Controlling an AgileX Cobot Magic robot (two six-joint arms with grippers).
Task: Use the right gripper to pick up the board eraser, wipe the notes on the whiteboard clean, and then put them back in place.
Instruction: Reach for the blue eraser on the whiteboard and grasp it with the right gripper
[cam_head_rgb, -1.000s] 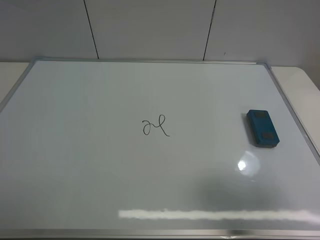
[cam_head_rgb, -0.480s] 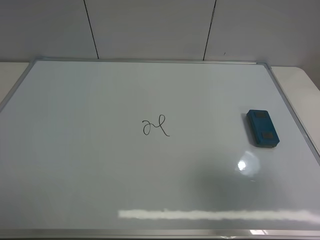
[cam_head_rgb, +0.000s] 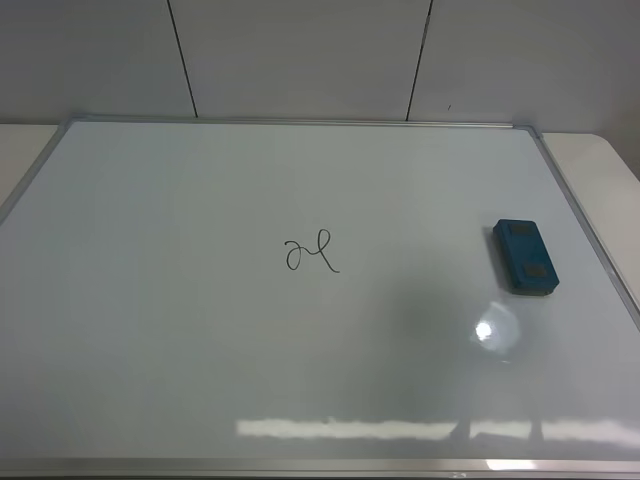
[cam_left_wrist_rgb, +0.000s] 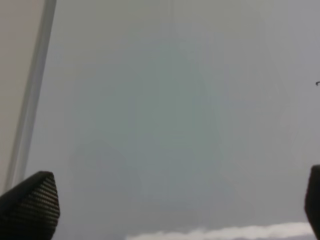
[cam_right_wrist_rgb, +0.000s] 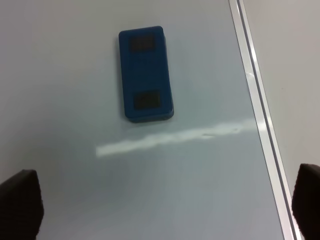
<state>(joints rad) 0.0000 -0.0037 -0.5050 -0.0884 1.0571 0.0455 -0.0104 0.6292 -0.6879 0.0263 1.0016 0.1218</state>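
Right end effector (cam_right_wrist_rgb: 162, 206) hangs above the whiteboard (cam_head_rgb: 200, 350) with its fingers spread wide and nothing between them. The board eraser (cam_right_wrist_rgb: 145, 74) lies ahead of it, apart from both fingertips. From where I stand, the board eraser (cam_head_rgb: 524, 257) rests flat on the right side of the board, near the silver frame (cam_head_rgb: 585, 230) but not touching it. Its long axis runs from the far edge towards the near edge, roughly along that frame rail, with the near end slanted a little to the right. One dark patch sits at each end of its top face.

The notes (cam_head_rgb: 311, 254) sit near the middle, well apart to the left, with bare board between. A round glare spot (cam_head_rgb: 485, 331) shines just nearside of the eraser. The left end effector (cam_left_wrist_rgb: 172, 205) is likewise parted and holding nothing. Cream worktop (cam_head_rgb: 600, 160) shows beyond the board's right corner.
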